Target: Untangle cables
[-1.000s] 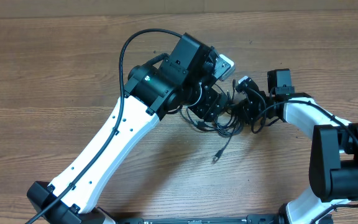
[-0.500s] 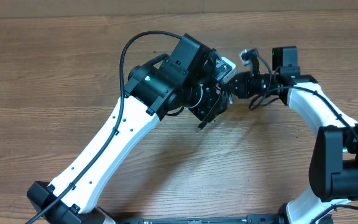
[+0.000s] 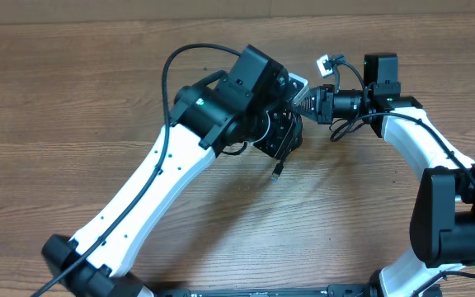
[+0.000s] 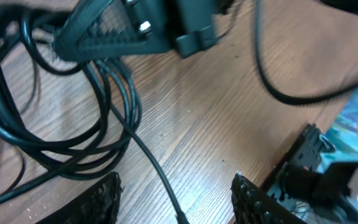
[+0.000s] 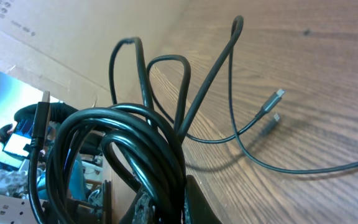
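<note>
The cables (image 5: 135,143) are a bundle of thin black loops clamped in my right gripper (image 5: 169,193), which is shut on them and holds them off the table. In the overhead view the right gripper (image 3: 313,102) is just right of the left gripper (image 3: 285,136). One strand hangs down and ends in a plug (image 3: 276,174) near the wood. A silver-tipped plug (image 5: 278,94) also shows in the right wrist view. My left gripper (image 4: 176,202) is open, with a single strand (image 4: 148,158) running between its fingers. The cable loops (image 4: 55,137) lie to its left.
The wooden table (image 3: 97,91) spreads all round. The left arm's thick black supply cable (image 3: 171,66) arcs over the back left. A cardboard wall (image 5: 73,43) stands at the table's far edge. The two arms are close together at the back centre.
My right gripper has lifted the cable bundle off the table and pulled it back and slightly to the left. The loose plug end has swung left, under the left gripper.
</note>
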`<state>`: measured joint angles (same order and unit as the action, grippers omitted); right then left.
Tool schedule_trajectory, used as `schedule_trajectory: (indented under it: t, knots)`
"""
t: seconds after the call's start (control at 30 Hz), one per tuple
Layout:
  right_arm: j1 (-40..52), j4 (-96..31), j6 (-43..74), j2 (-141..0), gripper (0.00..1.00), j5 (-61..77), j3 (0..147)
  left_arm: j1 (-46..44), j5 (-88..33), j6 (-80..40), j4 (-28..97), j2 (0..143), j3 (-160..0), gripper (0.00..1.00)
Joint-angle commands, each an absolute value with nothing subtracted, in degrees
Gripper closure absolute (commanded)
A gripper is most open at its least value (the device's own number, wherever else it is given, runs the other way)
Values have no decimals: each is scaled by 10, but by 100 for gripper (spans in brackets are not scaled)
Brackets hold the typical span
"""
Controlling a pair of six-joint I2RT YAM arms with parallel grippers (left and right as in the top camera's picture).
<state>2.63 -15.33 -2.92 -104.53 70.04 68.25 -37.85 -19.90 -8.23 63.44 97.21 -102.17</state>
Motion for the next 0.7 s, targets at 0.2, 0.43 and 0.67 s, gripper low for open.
schedule_trajectory:
  t: [0.2,0.43,0.67]
  knots:
    - [25,-117,-25,-1039,96,721,699,-377,-174,-133,588,1032,-1034,61]
    - [25,-118,-25,-1039,96,721,699,-362,-115,-153,587,1019,-1034,36]
    - [25,-123,-25,-1039,96,721,699,-349,-105,-155,573,1019,-1034,33]
